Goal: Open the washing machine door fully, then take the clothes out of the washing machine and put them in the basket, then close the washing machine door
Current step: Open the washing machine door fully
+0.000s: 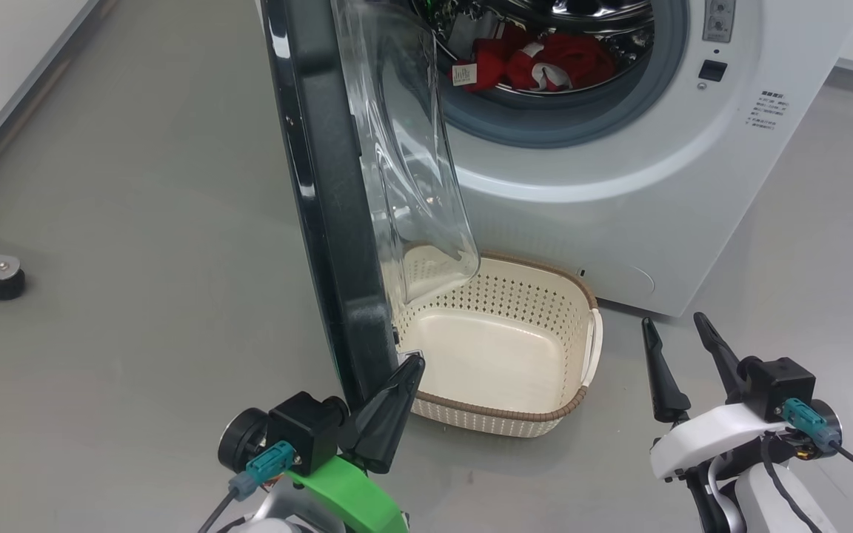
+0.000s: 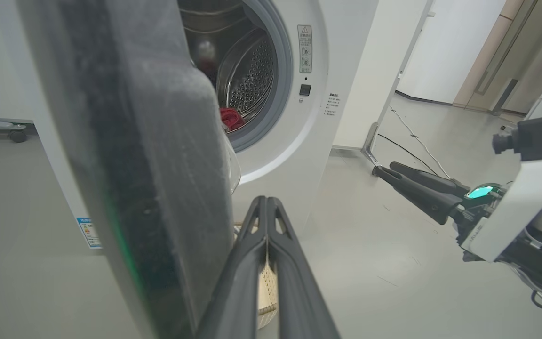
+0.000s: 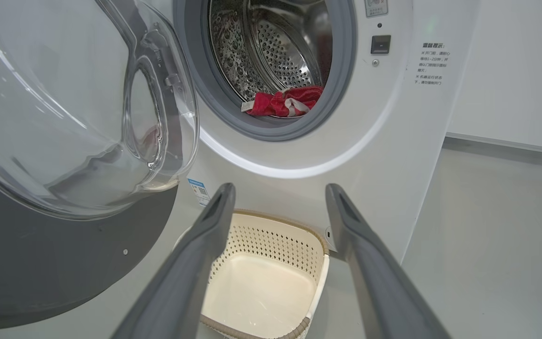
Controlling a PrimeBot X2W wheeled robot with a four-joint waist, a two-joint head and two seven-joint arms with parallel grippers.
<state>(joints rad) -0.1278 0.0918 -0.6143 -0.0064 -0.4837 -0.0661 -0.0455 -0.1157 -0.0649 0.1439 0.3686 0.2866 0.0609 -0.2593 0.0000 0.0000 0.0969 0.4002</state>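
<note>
Left gripper point(image 1: 413, 364): fingers pressed together, tip right at the lower edge of the washing machine door point(image 1: 326, 185); can't tell if it's touching. Door is open, edge-on just left of that gripper, top cut off by the frame. In the left wrist view it hides most of the drum. Basket point(image 1: 537, 416) on the floor just right of the tip, its far-left corner blurred behind the door glass. Clothes point(image 1: 545, 63) lie in the washing machine point(image 1: 619, 185) drum, well beyond both grippers, partly cropped. Right gripper point(image 1: 674, 320): fingers spread wide, holding nothing, basket just left of it.
</note>
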